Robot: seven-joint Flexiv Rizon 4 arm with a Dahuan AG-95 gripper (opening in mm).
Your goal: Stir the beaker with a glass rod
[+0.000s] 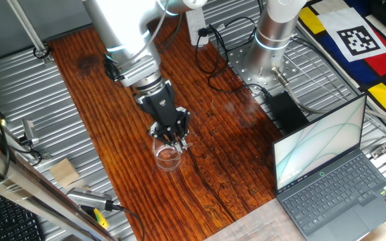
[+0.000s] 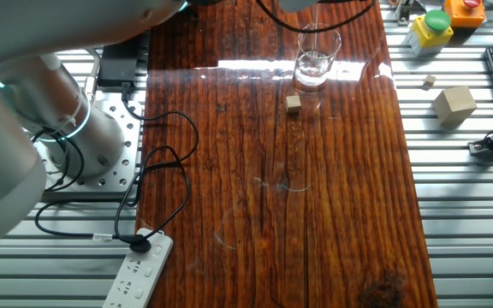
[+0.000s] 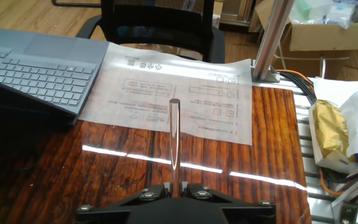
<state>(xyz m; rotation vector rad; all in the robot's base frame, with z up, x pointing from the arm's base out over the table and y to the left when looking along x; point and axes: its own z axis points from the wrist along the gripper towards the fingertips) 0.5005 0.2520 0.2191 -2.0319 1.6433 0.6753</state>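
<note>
While the black two-finger gripper [image 1: 174, 137] is clamped on the thin clear glass rod [image 3: 174, 146], it hangs just above the small clear glass beaker [image 1: 167, 156] on the brown wooden table [image 1: 213, 127]

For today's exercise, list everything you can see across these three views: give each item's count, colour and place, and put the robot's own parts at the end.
beaker: one, clear, on the table's far end in the other fixed view
glass rod: one, clear, held upright in the claw
small cubes: two, tan, one beside the beaker and one on the metal slats
larger block: one, tan, on the metal slats
laptop: one, grey, open at the table's edge
power strip: one, white, on the slats
table: one, dark red-brown wood
claw: one, black, over the beaker
</note>
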